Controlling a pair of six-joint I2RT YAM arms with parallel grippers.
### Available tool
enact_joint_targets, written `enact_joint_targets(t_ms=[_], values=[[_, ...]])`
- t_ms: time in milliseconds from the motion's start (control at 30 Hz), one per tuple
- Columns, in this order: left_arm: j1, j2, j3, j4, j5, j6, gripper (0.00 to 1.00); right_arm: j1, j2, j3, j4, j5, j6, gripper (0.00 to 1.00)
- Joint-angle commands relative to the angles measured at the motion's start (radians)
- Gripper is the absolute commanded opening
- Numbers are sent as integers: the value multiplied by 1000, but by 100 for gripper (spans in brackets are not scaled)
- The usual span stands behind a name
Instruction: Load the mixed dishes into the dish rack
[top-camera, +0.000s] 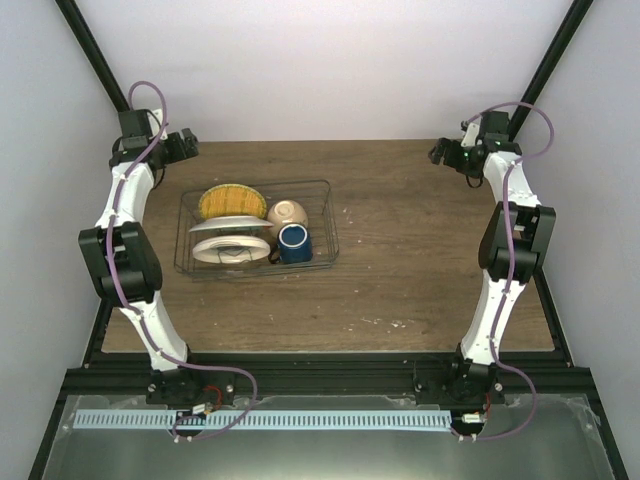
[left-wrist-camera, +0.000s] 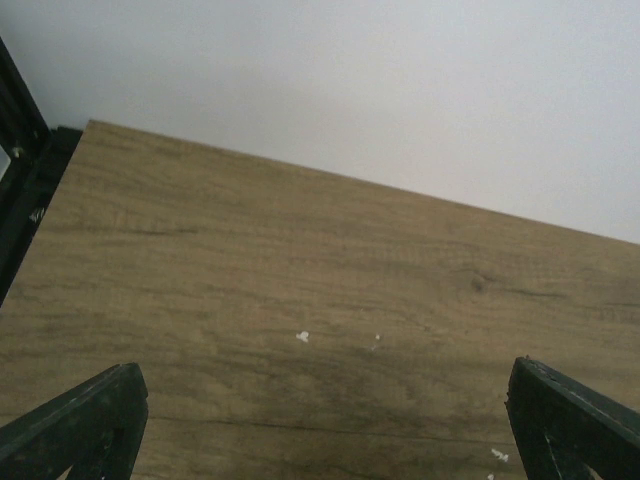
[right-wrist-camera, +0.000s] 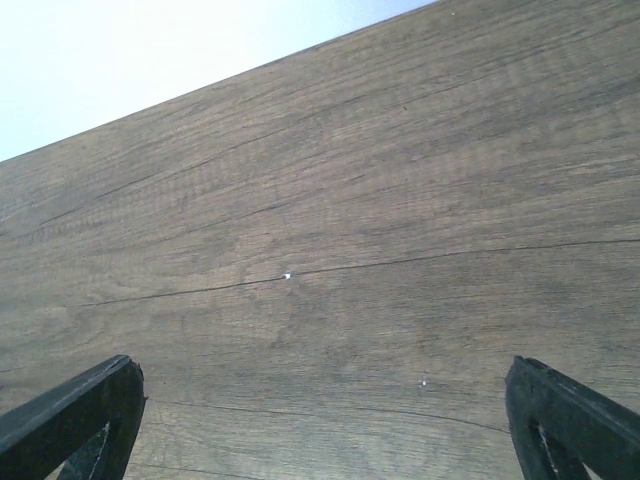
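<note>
Dish rack, rectangular see-through basket of thin dark wire (top-camera: 318, 215): stands on the left half of the brown wood-grain table (top-camera: 420, 260), between the two arms.

Left gripper (left-wrist-camera: 322, 375): over the far-left corner of the table, just beyond the rack. Black fingers (left-wrist-camera: 85, 420) spread wide, holding nothing, touching nothing.

Rack contents:
- Yellow-orange grid-patterned plate (top-camera: 228, 200), on edge at the far left.
- Translucent pale whitish plate (top-camera: 230, 224), tilted, nearer.
- Second whitish plate (top-camera: 232, 250), at the near left; its face cannot be told.
- Small cream bowl (top-camera: 287, 213), far middle.
- Dark blue mug (top-camera: 294, 243), near middle, beside the bowl.

Right gripper (right-wrist-camera: 322, 368): over the far-right table area, well apart from the rack. Fingers (right-wrist-camera: 570, 420) spread wide, empty.
</note>
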Motion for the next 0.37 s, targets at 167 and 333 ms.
enact_joint_targets(t_ms=[167,333], values=[[21,-11,-3,31,-8,3,100,-20,35,64,-18,15,12,100],[21,-24,-18,43,-2,8,100,-22,43,70,-16,11,11,100]])
